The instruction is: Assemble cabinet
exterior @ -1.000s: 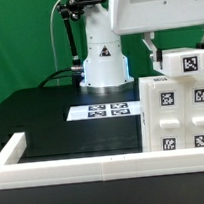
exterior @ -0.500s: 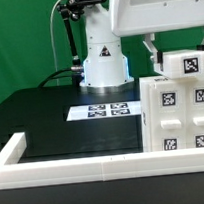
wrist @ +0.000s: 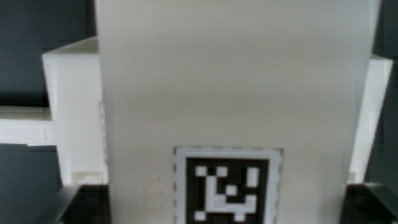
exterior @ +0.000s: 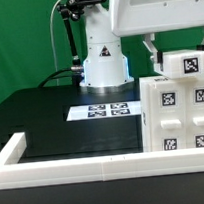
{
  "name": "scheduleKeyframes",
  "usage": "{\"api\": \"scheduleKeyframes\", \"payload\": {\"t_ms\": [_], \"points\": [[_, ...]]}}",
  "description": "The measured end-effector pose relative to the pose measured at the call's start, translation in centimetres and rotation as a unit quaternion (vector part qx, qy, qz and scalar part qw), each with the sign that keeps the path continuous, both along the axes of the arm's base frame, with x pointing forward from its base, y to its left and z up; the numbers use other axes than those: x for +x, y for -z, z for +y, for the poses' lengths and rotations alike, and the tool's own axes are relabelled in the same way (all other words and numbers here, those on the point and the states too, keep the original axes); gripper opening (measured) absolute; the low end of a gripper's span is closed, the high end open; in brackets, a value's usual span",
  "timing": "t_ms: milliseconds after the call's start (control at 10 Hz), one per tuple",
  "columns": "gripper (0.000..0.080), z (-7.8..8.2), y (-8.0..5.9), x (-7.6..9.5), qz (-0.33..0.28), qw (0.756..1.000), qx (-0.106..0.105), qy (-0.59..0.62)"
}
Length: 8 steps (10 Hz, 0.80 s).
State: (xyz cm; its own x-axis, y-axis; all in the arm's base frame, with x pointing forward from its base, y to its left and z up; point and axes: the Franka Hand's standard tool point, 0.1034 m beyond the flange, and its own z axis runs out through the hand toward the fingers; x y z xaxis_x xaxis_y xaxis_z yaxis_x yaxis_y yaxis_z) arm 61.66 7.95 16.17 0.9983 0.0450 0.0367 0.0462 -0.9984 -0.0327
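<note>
The cabinet (exterior: 177,111), a large white box with several square tags on its front, stands at the exterior view's right. A smaller white tagged block (exterior: 183,63) sits on its top edge. My gripper (exterior: 164,52) comes down from above onto this block; one dark finger (exterior: 151,49) shows beside it. In the wrist view the block (wrist: 222,90) fills the space between my dark fingertips (wrist: 68,203), its tag (wrist: 228,188) close to the gripper (wrist: 217,205). The jaws press against its two sides. Part of the cabinet (wrist: 68,110) shows behind it.
The marker board (exterior: 106,111) lies on the black table in front of the arm's white base (exterior: 103,65). A long low white rim (exterior: 76,168) frames the table's near and left edges. A green backdrop stands behind.
</note>
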Motion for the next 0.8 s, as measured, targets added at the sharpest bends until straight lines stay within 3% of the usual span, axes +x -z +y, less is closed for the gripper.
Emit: {"api": "scheduleKeyframes", "payload": {"t_ms": [600, 800], "points": [[0.0561, -0.01, 0.0, 0.0, 0.0, 1.0, 0.0, 0.011], [0.0561, 0.0, 0.02, -0.01, 0.003, 0.996, 0.003, 0.087]]}}
